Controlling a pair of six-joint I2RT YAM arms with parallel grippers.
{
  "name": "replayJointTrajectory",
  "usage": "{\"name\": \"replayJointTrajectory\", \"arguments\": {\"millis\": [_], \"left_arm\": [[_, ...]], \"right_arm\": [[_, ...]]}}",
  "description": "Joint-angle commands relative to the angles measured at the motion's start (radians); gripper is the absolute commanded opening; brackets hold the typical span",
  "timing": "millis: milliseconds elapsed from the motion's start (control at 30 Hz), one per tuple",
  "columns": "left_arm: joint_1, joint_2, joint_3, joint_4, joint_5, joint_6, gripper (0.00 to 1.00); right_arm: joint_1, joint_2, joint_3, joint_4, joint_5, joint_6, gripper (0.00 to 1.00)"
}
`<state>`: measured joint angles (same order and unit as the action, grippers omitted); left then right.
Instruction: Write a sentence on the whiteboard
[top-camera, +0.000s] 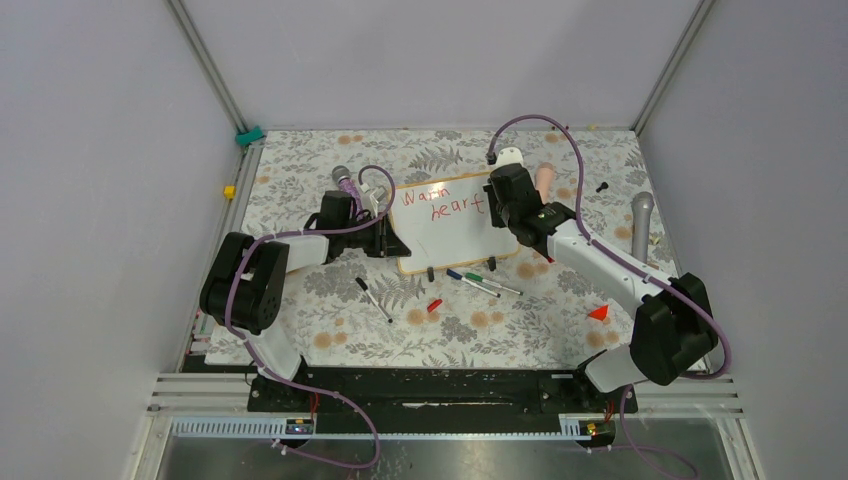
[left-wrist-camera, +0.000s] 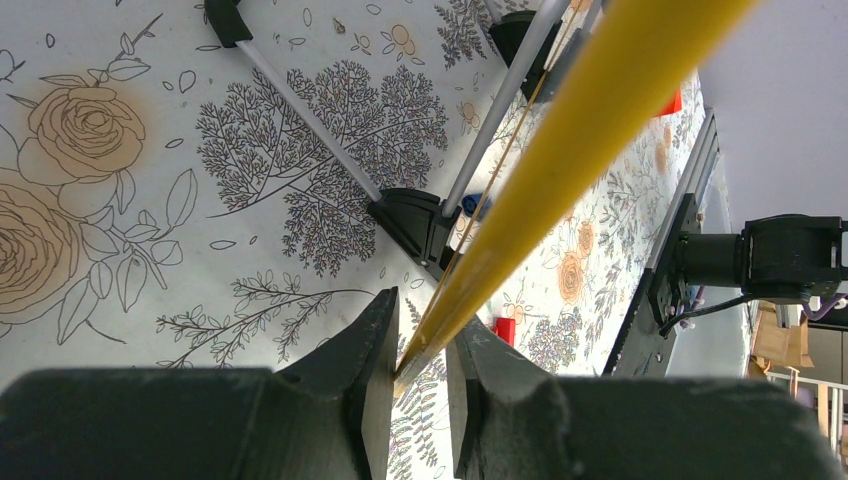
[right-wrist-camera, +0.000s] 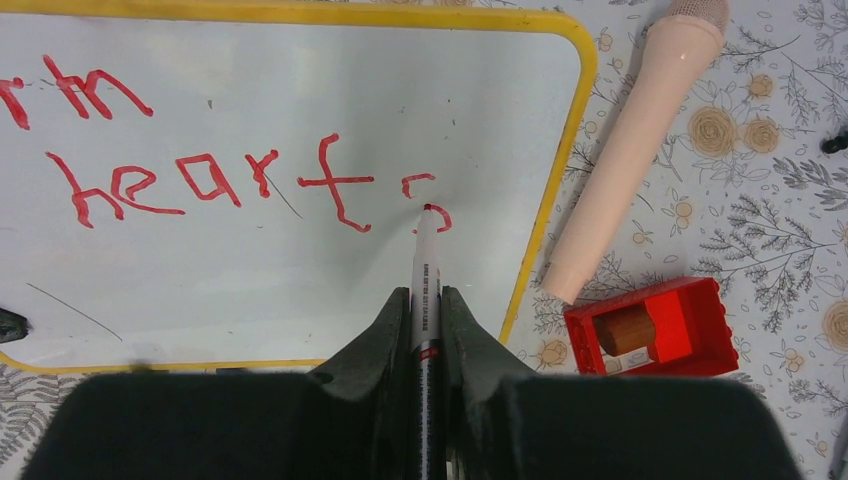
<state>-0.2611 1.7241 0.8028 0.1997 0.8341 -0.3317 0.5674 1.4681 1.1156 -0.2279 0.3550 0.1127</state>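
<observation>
Whiteboard (top-camera: 455, 240) stands propped up on the floral tablecloth (top-camera: 330, 325) in the far middle of the table, between the two arms, its long axis running left to right. It is glossy white inside a rounded yellowish frame (right-wrist-camera: 560, 170). The sentence (right-wrist-camera: 200, 180) so far reads "Warm" above "heart" in uneven red strokes, with a small half-formed curl after the t.

The red marker (right-wrist-camera: 425, 290) points straight away from the right gripper (right-wrist-camera: 427, 300), its slim white barrel pinched tight between the black jaws and its tip resting on that curl. The tip sits near the right side of the frame, so little bare board is left on this line. A further word would likely have to start lower and to the left, back toward the gripper.

The left gripper (left-wrist-camera: 420, 345) has its jaws nearly together on the board's left frame edge, apparently steadying it.

Just beyond the right frame lie a smooth peach toy microphone (right-wrist-camera: 630, 170) and a red block (right-wrist-camera: 690, 330) holding a wooden peg.
</observation>
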Motion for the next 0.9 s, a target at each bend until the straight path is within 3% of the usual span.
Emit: {"name": "replayJointTrajectory", "arguments": {"millis": [0, 533, 867], "left_arm": [[-0.003, 0.023, 0.022, -0.026, -0.047, 0.01, 0.0], [-0.004, 0.023, 0.023, -0.026, -0.048, 0.008, 0.0], [-0.003, -0.005, 0.005, -0.014, -0.072, 0.006, 0.03]], "right_arm": [[-0.006, 0.01, 0.043, 0.062, -0.037, 0.005, 0.0], [-0.007, -0.025, 0.026, 0.104, -0.049, 0.012, 0.0], [-0.006, -0.266, -0.153, 0.218, -0.138, 0.047, 0.0]]}}
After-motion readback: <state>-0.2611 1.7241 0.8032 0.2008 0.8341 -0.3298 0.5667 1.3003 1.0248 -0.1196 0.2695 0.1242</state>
